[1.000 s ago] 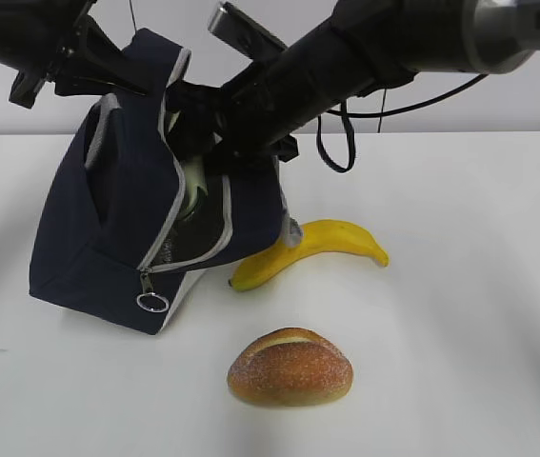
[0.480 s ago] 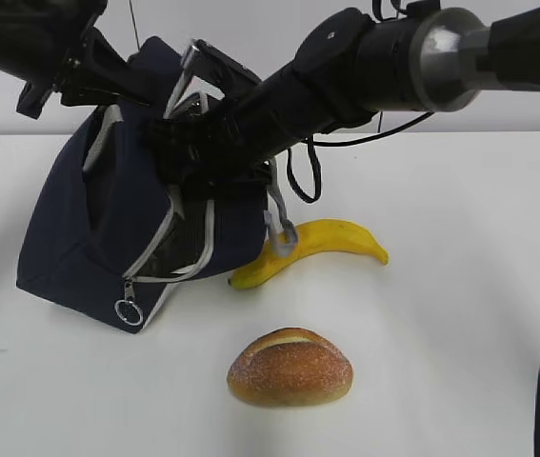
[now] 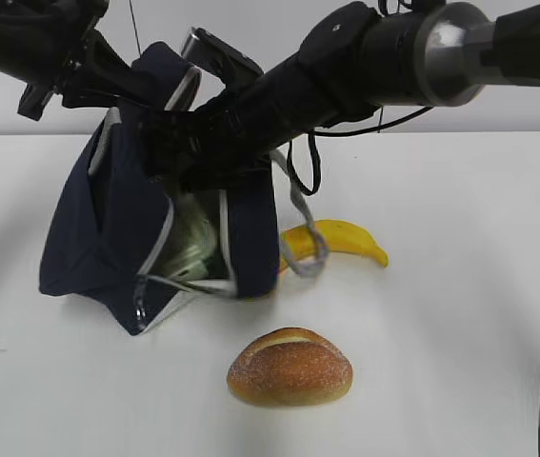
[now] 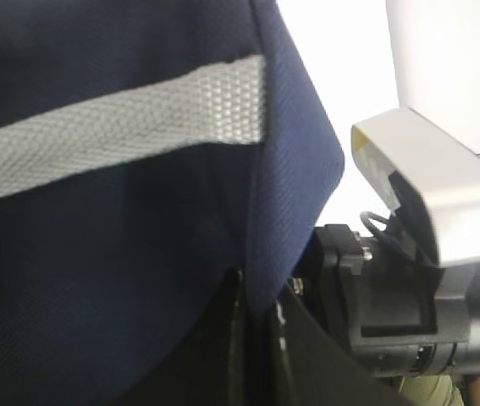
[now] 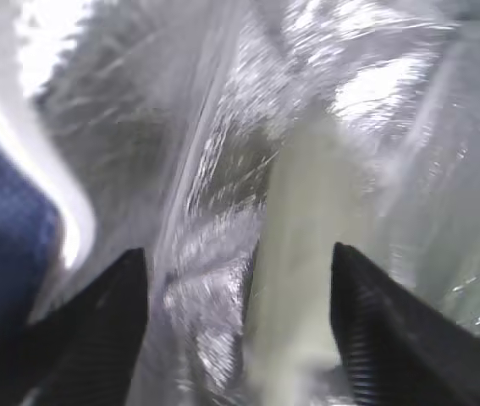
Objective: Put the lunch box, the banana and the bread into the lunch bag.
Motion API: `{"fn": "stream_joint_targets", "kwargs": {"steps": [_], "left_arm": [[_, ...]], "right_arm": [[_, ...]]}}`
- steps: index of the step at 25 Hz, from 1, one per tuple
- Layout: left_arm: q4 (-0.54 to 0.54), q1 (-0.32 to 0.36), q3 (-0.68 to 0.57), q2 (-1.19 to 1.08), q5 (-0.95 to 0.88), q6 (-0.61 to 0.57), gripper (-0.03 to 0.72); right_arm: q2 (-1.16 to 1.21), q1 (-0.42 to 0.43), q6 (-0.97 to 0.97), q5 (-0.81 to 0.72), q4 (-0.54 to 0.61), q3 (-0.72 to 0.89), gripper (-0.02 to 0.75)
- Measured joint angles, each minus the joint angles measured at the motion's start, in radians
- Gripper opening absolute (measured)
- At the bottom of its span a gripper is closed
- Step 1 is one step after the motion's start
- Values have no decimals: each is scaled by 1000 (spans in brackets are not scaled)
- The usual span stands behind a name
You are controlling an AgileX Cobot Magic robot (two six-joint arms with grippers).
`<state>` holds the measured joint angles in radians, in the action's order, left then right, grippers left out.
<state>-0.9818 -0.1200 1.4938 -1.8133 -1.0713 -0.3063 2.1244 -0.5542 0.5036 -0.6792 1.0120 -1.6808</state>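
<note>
The navy lunch bag hangs tilted, its lower corner on the table. My left gripper is shut on the bag's upper edge, next to a grey strap; it holds the bag at the top left. My right arm reaches into the bag's mouth, so its fingers are hidden in the exterior view. My right gripper is open inside the foil lining, with the pale green lunch box between its fingers. The lunch box shows through the opening. The banana lies behind the bag. The bread lies in front.
A loose grey strap of the bag droops over the banana's left half. My right wrist's camera housing sits close beside the left gripper. A black cable hangs from the right arm. The white table stretches to the right.
The bag has swung right and turned, so its foil-lined opening and the lunch box now face the camera. The grey strap has dropped over the banana. Bread and banana have not moved.
</note>
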Motion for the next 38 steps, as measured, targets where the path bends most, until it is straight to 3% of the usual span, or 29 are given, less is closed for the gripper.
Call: {"fn": "stream_joint_targets", "kwargs": {"steps": [5,11,13,18,23,33,38], "left_arm": [[-4,18,0,0,-20,0,-17],[-8,100,0,0,-71,0,-17],[-8,126,0,0,-90,0,-17],[18,161,0,0,-125,-4,-17],[73,169,2,0,-132,-5,-17],[110,180,10,0,-136,-6,-17],[128,194,73,0,-140,-6,-17]], "right_arm": [[-19,56,27,-157,-30,-44,560],[-95,161,11,-431,-131,-151,563],[-116,182,-13,-499,-228,-196,563],[-134,190,-117,-548,-625,-299,563],[-142,194,-137,-554,-827,-301,563],[-142,194,40,-556,-921,-147,563],[-96,194,142,-554,-921,-138,563]]}}
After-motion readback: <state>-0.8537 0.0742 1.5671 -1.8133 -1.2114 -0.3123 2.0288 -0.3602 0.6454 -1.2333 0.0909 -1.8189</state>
